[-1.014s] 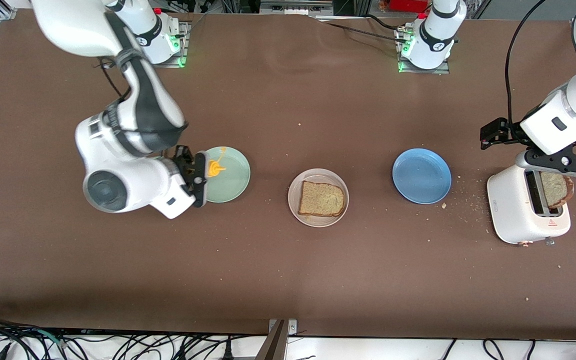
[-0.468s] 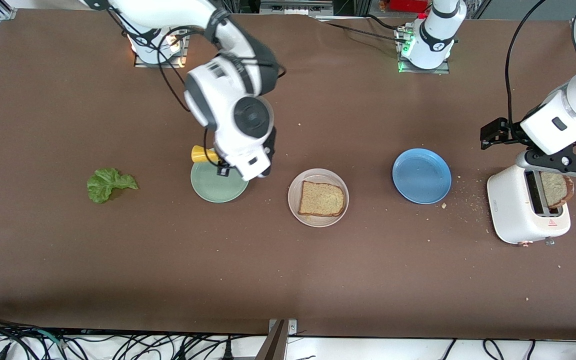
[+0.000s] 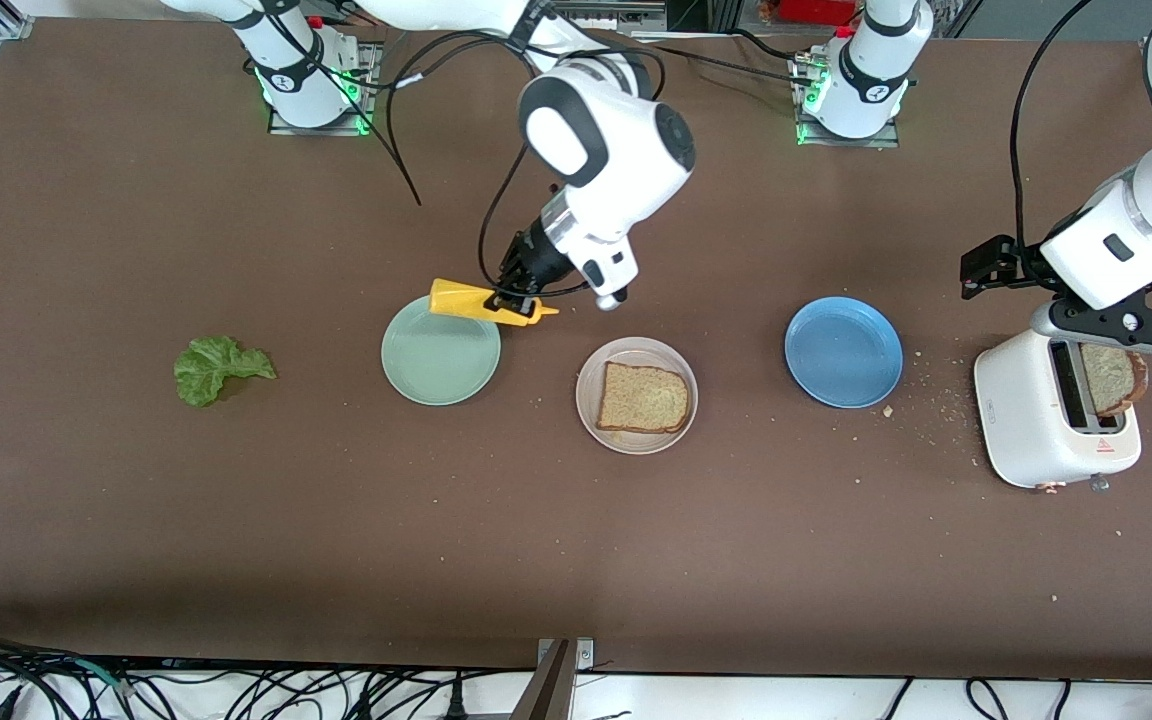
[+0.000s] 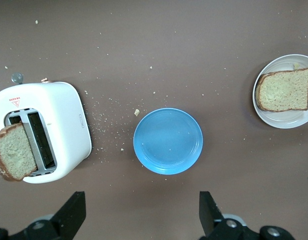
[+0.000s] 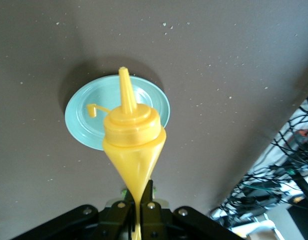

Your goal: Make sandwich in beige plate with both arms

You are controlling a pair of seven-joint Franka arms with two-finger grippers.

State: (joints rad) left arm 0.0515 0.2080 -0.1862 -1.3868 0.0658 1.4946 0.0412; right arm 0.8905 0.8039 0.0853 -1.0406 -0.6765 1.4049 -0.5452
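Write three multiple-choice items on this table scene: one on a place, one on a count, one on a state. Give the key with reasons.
1. Where does the square brown bread slice lie?
A. on the round beige plate
B. on the round blue plate
C. on the round mint-green plate

2. How many plates are there?
A. two
B. three
C. four

3. What is the right gripper doing?
A. open, empty
B. shut on the yellow squeeze bottle
C. shut on the lettuce leaf

Key: 1 A, the slice sits inside the beige rim; 2 B, mint-green, beige, blue; 3 B, its fingers clamp the bottle.
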